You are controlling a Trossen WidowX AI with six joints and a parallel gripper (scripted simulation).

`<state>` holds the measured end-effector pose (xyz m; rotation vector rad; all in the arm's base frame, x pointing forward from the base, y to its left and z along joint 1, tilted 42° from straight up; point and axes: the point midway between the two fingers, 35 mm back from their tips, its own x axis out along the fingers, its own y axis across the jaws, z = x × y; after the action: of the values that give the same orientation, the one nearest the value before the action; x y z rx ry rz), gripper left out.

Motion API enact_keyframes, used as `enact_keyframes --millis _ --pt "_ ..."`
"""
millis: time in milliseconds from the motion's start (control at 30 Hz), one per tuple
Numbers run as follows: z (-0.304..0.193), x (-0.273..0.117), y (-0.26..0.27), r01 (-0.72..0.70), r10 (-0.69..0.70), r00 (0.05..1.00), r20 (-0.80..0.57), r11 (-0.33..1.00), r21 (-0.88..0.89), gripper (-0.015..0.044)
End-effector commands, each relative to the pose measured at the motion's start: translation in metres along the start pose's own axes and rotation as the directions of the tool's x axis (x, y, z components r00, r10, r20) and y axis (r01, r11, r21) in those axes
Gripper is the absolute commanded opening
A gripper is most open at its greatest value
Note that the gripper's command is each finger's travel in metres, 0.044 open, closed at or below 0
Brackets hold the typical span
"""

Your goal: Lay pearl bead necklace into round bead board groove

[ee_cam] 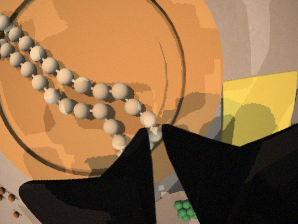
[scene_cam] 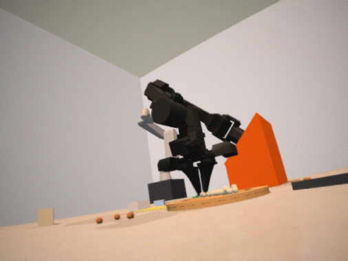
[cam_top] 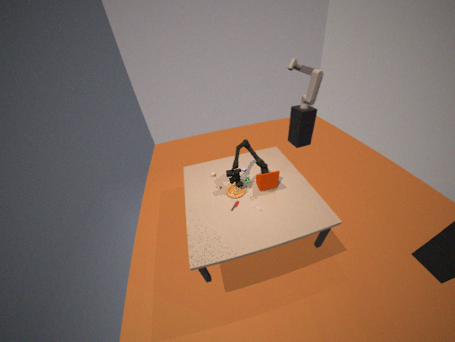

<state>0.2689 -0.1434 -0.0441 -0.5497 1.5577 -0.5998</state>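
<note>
The round wooden bead board (cam_top: pixel 229 195) (scene_cam: pixel 254 193) (ee_cam: pixel 200 30) lies on the table. The pearl bead necklace (scene_cam: pixel 220 191) (ee_cam: pixel 82 85) lies across it as two nearly parallel strands, crossing the thin dark ring groove instead of following it. My gripper (cam_top: pixel 239 184) (scene_cam: pixel 202 194) (ee_cam: pixel 153 132) points down at the board's edge region, its fingertips low and close together. In the wrist view an end bead of the necklace sits between the tips, and they are shut on it. The lower ends of the strands are partly hidden behind the left finger.
A tall orange block (cam_top: pixel 268 181) (scene_cam: pixel 256 161) stands beside the board. A yellow piece (ee_cam: pixel 257 95) and green beads (ee_cam: pixel 184 209) lie near the board. Loose brown beads (scene_cam: pixel 117 216), a tan block (scene_cam: pixel 45 216), a red and grey tool and a dark bar (scene_cam: pixel 320 181) are farther out.
</note>
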Motion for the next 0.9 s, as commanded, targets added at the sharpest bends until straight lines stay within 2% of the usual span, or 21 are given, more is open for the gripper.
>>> enact_keyframes --millis 0,867 --pt "0.0003 -0.0005 -0.0002 0.000 0.000 1.000 0.001 1.000 0.001 0.0000" --pt "-0.0025 -0.0065 -0.0028 -0.001 0.001 1.000 -0.002 1.000 -0.006 0.0000"
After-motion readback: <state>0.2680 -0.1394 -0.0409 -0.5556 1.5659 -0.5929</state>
